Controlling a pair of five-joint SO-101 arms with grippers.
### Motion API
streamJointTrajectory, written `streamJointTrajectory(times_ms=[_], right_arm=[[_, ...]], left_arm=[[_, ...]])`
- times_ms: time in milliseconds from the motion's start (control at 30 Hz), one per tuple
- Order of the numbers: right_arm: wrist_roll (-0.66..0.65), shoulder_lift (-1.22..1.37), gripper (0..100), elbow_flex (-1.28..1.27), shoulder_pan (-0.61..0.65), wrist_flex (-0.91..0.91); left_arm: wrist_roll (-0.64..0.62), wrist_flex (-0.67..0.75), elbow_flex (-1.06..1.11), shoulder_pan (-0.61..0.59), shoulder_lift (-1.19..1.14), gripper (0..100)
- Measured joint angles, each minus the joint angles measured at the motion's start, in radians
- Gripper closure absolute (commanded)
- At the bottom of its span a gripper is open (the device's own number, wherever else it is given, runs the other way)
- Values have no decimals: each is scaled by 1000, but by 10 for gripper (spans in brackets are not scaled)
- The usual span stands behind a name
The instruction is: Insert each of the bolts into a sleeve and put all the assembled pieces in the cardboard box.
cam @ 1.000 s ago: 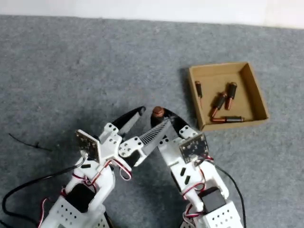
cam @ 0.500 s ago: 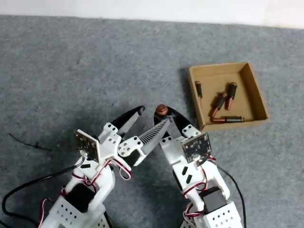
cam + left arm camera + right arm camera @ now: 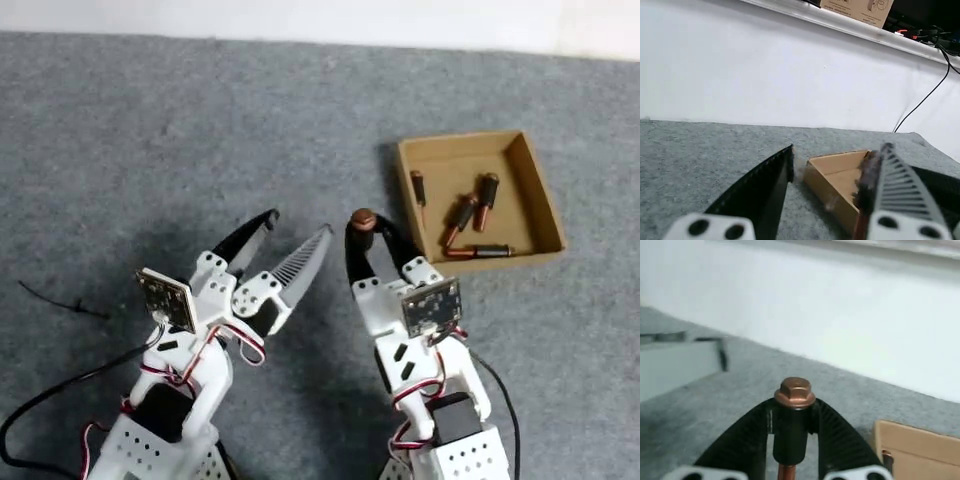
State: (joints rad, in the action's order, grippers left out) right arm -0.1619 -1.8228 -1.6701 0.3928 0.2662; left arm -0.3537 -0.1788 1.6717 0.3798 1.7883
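My right gripper (image 3: 363, 232) is shut on an assembled piece (image 3: 362, 220), a copper bolt (image 3: 795, 392) standing upright in a black sleeve (image 3: 789, 432). It hangs just left of the cardboard box (image 3: 470, 141). Several assembled pieces (image 3: 468, 213) lie inside the box. My left gripper (image 3: 300, 222) is open and holds nothing, a short way left of the held piece and apart from it. In the left wrist view the left gripper (image 3: 839, 149) frames the box (image 3: 832, 161), with the held piece (image 3: 867, 177) blurred beside its white finger (image 3: 900, 185). The box corner (image 3: 910, 440) shows beside the right gripper (image 3: 792, 410).
Grey carpet (image 3: 150, 130) covers the table. A thin black cable tie (image 3: 60, 302) lies at the left edge. A white wall (image 3: 765, 65) rises behind the far edge. Open carpet stretches left of and behind the grippers.
The right gripper has carried the assembled piece right, toward the box. The left gripper, whose white finger was against the piece, has drawn back to the left and is clear of it.
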Motion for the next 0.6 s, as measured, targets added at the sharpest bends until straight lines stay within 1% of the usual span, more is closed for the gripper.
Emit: streamJointTrajectory(times_ms=[67,100,167,433,600], right_arm=[[0,0,994,0,-9,-8],[0,0,994,0,-11,-8],[0,0,994,0,-11,-8],[0,0,994,0,-11,-8],[0,0,994,0,-11,-8]], left_arm=[[0,0,0,0,0,993],[0,0,0,0,0,996],[0,0,0,0,0,970],[0,0,0,-61,0,970],[0,0,0,-66,0,970]])
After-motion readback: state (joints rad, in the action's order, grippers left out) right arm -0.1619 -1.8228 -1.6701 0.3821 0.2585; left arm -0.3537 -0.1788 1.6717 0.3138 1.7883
